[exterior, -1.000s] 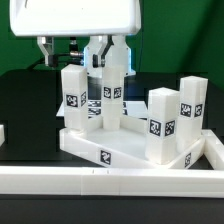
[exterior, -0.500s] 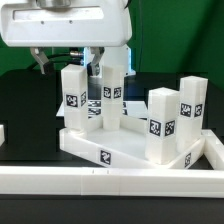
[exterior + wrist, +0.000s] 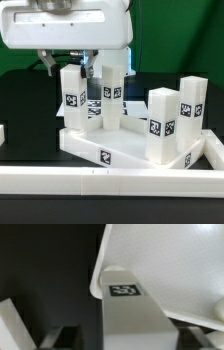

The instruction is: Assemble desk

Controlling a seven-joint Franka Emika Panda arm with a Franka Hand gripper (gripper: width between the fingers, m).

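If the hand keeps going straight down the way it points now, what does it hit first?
Most likely the top of the back leg standing in the tabletop. In the wrist view a tagged leg runs straight ahead between the hand's fingers. Depth is unclear, so it may already touch.

You've got the tabletop (image 3: pixel 110 150) flat on the table, so take that as your anchor. Four legs stand upright in its corners: one at the near corner on the exterior view's left (image 3: pixel 74 98), one behind it at the far left corner (image 3: pixel 112 88), one at the near right (image 3: pixel 162 124), one at the far right (image 3: pixel 191 105). The gripper (image 3: pixel 83 68) hangs above the two left legs. The rail (image 3: pixel 100 181) runs along in front of the tabletop.
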